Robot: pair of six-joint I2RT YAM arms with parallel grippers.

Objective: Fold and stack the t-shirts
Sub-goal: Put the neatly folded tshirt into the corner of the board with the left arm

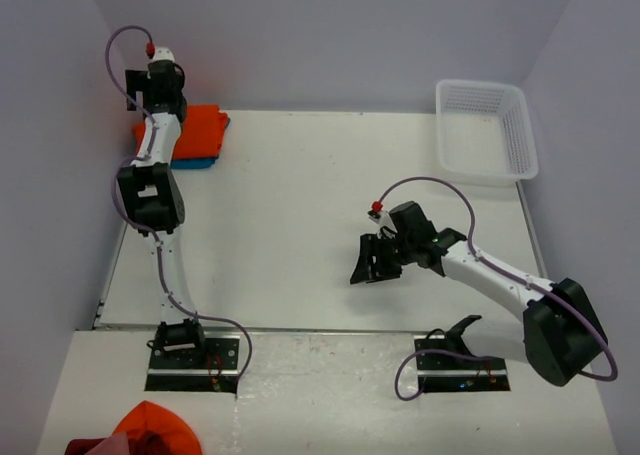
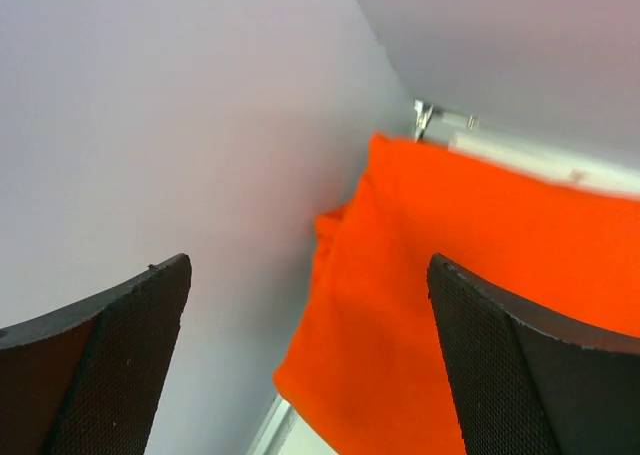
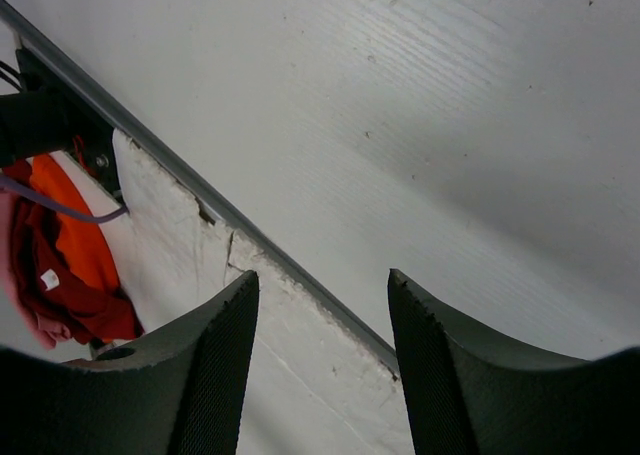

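White table (image 1: pixel 320 195), pale lilac walls (image 1: pixel 330 35), soft even light

The left arm (image 1: pixel 166 265) and the right arm (image 1: pixel 495 280) have white links and rounded black joint housings. A thin purple cable (image 1: pixel 110 50) runs along each one, with a small red plug (image 1: pixel 150 48) near the wrist. Each black base (image 1: pixel 180 337) sits on a dark plate with a metal strip. The left gripper (image 2: pixel 308 275) and the right gripper (image 3: pixel 322 280) have broad black fingers (image 2: pixel 120 365) with a fine mesh surface.

Robot lab cell: white table (image 1: pixel 300 195) boxed by plain lilac walls (image 1: pixel 330 35); left arm (image 1: pixel 160 145) and right arm (image 1: pixel 495 280) bolted at table's near edge, purple cables (image 1: pixel 430 183) loose.
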